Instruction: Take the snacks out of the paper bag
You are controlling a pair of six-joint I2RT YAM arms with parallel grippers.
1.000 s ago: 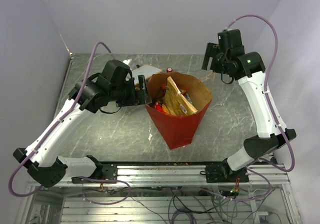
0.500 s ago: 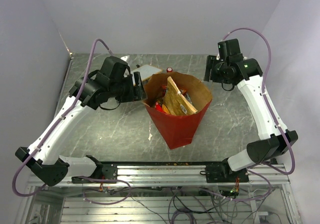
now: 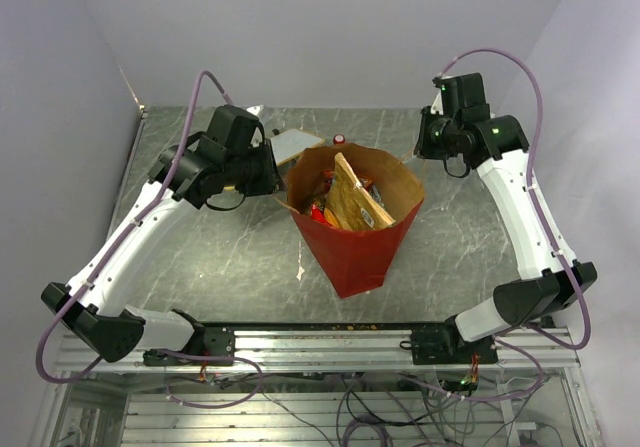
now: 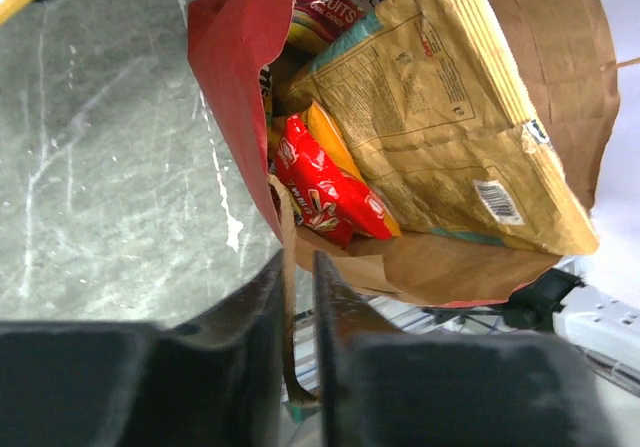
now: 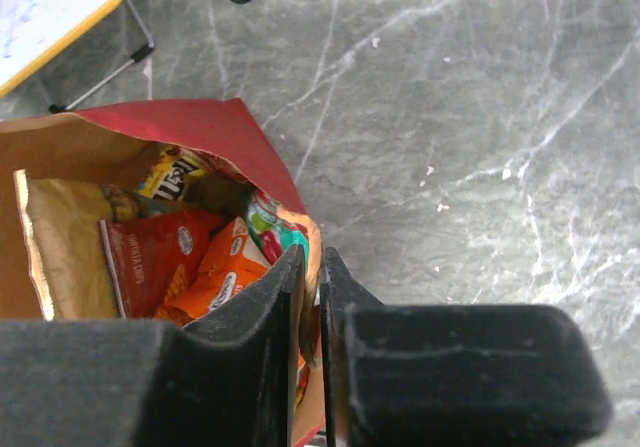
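The red paper bag (image 3: 352,249) stands upright mid-table with its brown mouth open. Inside lie the snacks: a big tan packet (image 4: 450,117), a red packet (image 4: 322,189), an orange packet (image 5: 215,272) and a multicolour one (image 5: 272,229). My left gripper (image 3: 275,175) is at the bag's left rim. In the left wrist view its jaws (image 4: 297,259) are shut on the thin tan handle (image 4: 284,217). My right gripper (image 3: 424,153) is at the right rim, and its jaws (image 5: 312,255) pinch the other tan handle (image 5: 313,237).
A flat white board with a yellow edge (image 3: 292,145) lies behind the bag on the left. A small red-and-black cylinder (image 3: 339,139) stands just behind the bag. The metal rail (image 3: 330,342) runs along the near edge of the grey marble table (image 3: 220,257).
Both grippers went from open to shut, each on a bag handle. The right gripper came down to the bag's right rim. The left arm shifted slightly back.
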